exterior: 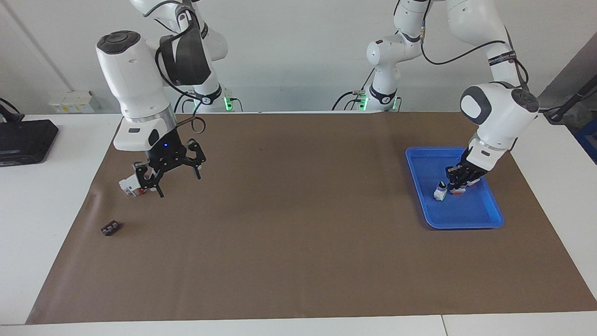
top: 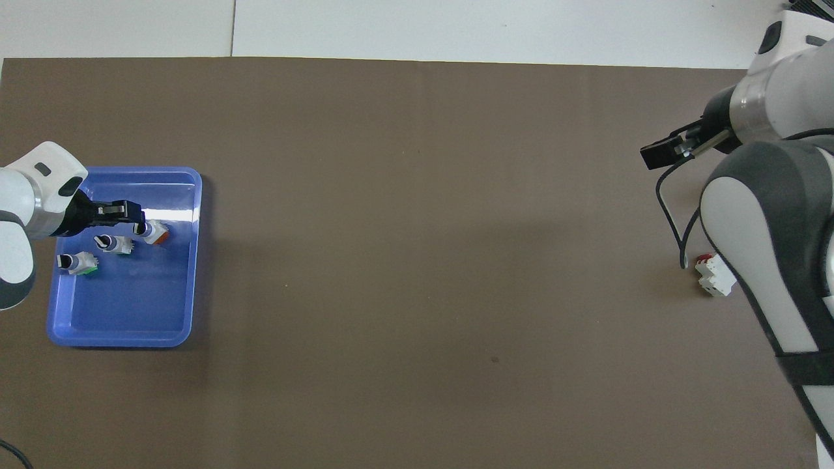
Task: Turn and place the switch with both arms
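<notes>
The switch (exterior: pixel 461 190), white with an orange section, lies in the blue tray (exterior: pixel 466 223) at the left arm's end of the table; it also shows in the overhead view (top: pixel 156 233). My left gripper (exterior: pixel 456 183) is above the tray, over the switch's knob end, and also shows in the overhead view (top: pixel 133 215). My right gripper (exterior: pixel 179 185) is open and empty, held above the mat at the right arm's end, beside a white block; in the overhead view it (top: pixel 655 156) shows from the side.
Two more small switches (top: pixel 116 244) (top: pixel 78 262) lie in the tray (top: pixel 130 319). A larger white block with a red part (exterior: pixel 130 185) (top: pixel 713 273) and a tiny flat dark piece (exterior: pixel 110 228) lie on the brown mat. A black device (exterior: pixel 23 140) sits off the mat.
</notes>
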{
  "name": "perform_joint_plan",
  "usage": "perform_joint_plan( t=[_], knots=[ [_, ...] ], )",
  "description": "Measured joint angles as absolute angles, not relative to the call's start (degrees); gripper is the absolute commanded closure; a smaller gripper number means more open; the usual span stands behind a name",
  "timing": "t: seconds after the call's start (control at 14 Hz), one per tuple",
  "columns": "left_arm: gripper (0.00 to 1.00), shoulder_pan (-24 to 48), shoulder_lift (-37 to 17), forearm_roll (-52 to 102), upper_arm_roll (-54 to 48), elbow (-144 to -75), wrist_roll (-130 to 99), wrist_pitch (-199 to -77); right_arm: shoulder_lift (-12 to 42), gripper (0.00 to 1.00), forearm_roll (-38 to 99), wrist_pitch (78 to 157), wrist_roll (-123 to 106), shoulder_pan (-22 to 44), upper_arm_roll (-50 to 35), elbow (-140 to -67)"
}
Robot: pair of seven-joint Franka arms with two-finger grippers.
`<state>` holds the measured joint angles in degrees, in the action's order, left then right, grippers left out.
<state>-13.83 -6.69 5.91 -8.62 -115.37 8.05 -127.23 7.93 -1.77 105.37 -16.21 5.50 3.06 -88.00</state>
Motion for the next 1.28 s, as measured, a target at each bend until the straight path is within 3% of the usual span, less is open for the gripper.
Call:
perform_joint_plan(
  t=[0.28,0.5,0.71,1.0,1.07,1.14,1.21,1.28],
  knots=[
    [0.37,-12.79,-6.64,4.09,-8.84,-107.2,8.06,-116.67,2.32,0.0,-1.74,93.51,-13.23,5.45,5.73,-86.6],
    [0.37,-9.24,-6.43,0.45,-9.04,-97.15,5.6,-103.21,-1.57,0.0,-1.74,86.03,-13.03,3.68,6.27,-84.02],
    [0.37,-4.84,-5.23,-0.28,-9.44,-91.1,1.12,-95.26,-3.36,0.0,-1.75,84.43,-13.04,0.55,6.45,-85.05],
    [0.36,-3.46,-2.88,-0.88,-9.42,-88.39,-0.28,-89.4,-3.29,0.0,-1.7,83.68,-12.49,-0.82,6.45,-86.24],
    [0.32,-3.47,-2.34,-0.9,-9.3,-87.73,-0.28,-87.79,-3.28,0.0,-1.18,83.49,-10.09,-0.83,6.42,-86.54],
    [0.21,-3.47,-1.66,-0.92,-9.26,-87.28,-0.28,-86.46,-3.28,0.0,-0.23,83.49,-6.23,-0.8,6.31,-86.83],
    [0.0,-3.47,-0.82,-0.93,-9.27,-87.11,-0.28,-85.41,-3.28,0.0,0.45,83.49,-3.49,-0.66,6.13,-87.05],
    [0.0,-3.47,0.12,-0.93,-9.26,-87.1,-0.28,-84.64,-3.28,0.0,0.77,83.49,-2.12,-0.46,5.97,-87.19]
  ],
)
